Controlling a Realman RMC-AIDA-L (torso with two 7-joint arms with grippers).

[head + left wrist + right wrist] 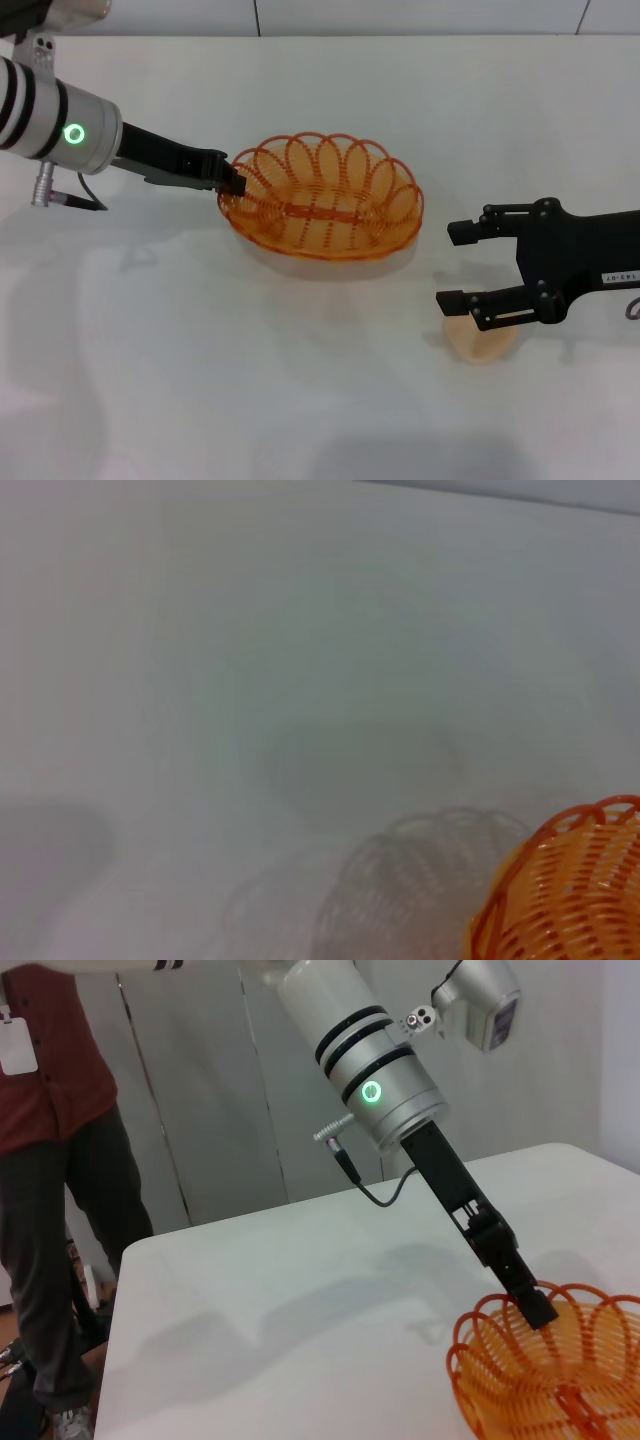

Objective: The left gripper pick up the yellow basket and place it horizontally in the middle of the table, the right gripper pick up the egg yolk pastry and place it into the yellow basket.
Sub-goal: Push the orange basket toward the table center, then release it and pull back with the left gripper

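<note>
White bench (300, 380) carries the yellow basket (322, 198) at its middle, upright. At the basket's left rim, the left claw (232, 180) is clamped on the wire. To the right, the right claw (456, 268) hangs wide open, empty, over the egg yolk pastry (482, 340).

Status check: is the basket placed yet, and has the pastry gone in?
The yellow basket sits level near the table's middle, and the left gripper is at its rim, closed on the wire, so that placement looks done but unreleased. The right gripper hangs open directly above the egg yolk pastry, which lies on the table. Grasping it and dropping it in the basket remain.
</note>
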